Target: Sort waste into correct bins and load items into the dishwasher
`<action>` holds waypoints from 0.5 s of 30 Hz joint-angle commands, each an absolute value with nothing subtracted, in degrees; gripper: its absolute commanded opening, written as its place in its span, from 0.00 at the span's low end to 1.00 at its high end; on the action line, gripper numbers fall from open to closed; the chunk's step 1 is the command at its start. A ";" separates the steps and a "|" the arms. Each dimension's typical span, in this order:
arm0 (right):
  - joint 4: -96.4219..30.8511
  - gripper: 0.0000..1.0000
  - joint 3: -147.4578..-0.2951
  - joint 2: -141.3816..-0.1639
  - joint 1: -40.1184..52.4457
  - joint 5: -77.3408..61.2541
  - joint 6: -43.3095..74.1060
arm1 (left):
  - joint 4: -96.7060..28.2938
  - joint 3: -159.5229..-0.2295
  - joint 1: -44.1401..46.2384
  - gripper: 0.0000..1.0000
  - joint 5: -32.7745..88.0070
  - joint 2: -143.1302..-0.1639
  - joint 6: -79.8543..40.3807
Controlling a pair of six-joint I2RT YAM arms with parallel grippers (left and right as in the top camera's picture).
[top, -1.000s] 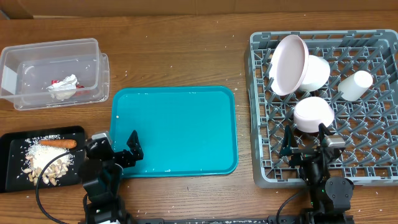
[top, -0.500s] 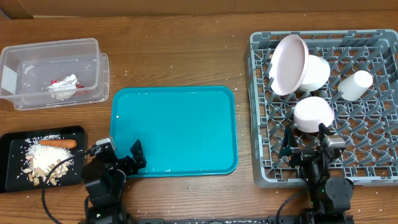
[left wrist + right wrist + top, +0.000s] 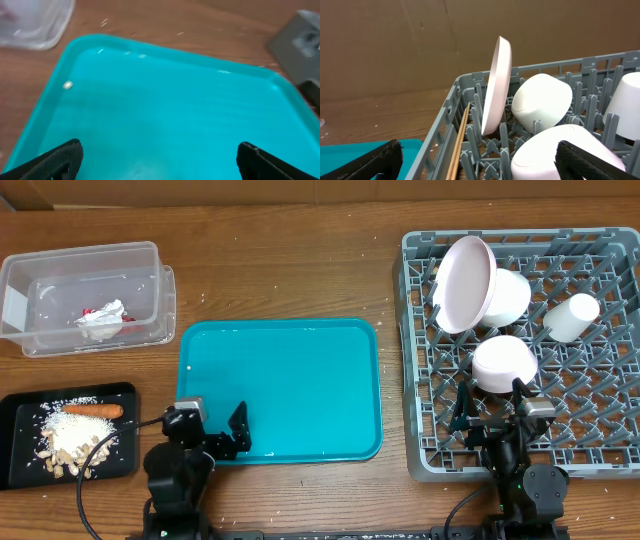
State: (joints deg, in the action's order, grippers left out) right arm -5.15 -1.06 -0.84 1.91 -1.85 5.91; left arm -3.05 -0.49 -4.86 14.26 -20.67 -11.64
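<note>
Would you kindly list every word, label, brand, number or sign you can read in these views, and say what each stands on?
None: no text can be read in any view.
The clear tub has a pale patch on its left wall, perhaps a label; nothing on it is legible.
The plate, dish rack, teal tray and black tray show no markings.

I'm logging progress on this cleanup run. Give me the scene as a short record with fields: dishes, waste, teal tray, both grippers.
dish rack: holds plate on edge, far bowl, near bowl, cup
clear tub: napkin, red wrapper
black tray: carrot, rice and scraps
teal tray: one pale crumb near its left rim
left gripper: open, empty, over teal tray's near left corner
right gripper: open, empty, over dish rack's near edge
</note>
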 commanded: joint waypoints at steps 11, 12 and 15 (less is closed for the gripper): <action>-4.82 1.00 -0.47 -0.16 1.87 -1.13 5.54 | -3.20 -0.27 -2.92 1.00 11.42 -7.77 -11.75; -4.82 1.00 -0.47 -0.16 1.87 -1.13 5.54 | -3.20 -0.27 -2.92 1.00 11.42 -7.62 -11.75; -4.82 1.00 -0.47 -0.16 1.87 -1.13 5.54 | -3.20 -0.27 -2.81 1.00 11.42 -7.01 -11.75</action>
State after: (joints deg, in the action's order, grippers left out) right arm -5.15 -1.06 -0.84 1.91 -1.87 5.93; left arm -3.18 -0.49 -3.22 12.16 -8.12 -11.66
